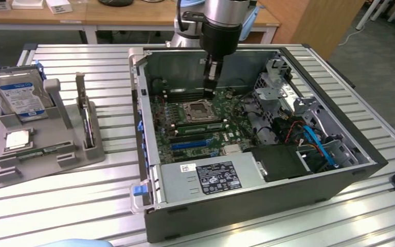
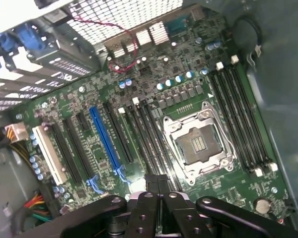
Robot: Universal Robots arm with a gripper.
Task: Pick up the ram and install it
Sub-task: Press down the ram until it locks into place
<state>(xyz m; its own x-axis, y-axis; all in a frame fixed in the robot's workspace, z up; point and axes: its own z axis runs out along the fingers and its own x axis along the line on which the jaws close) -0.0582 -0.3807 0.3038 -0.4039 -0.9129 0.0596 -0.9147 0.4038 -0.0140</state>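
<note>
The ram (image 1: 41, 152), a thin green stick, lies flat near the front of the grey parts tray (image 1: 47, 170) at the exterior view's left. My gripper (image 1: 211, 85) hangs well away from it, inside the open computer case (image 1: 252, 206), just above the motherboard (image 1: 183, 116) behind the CPU socket (image 1: 199, 109). Its fingers are shut, and I make out nothing between them. In the wrist view the gripper (image 2: 157, 182) sits over the end of the black memory slots (image 2: 144, 134) beside the empty CPU socket (image 2: 197, 145).
A hard drive (image 1: 18, 93) with a blue-white label stands at the back of the tray, and a silver CPU chip (image 1: 18, 139) lies in front of it. The case holds a power supply (image 1: 211, 177), a drive cage (image 1: 276, 82) and cables (image 1: 314, 144). Case walls hem in the gripper.
</note>
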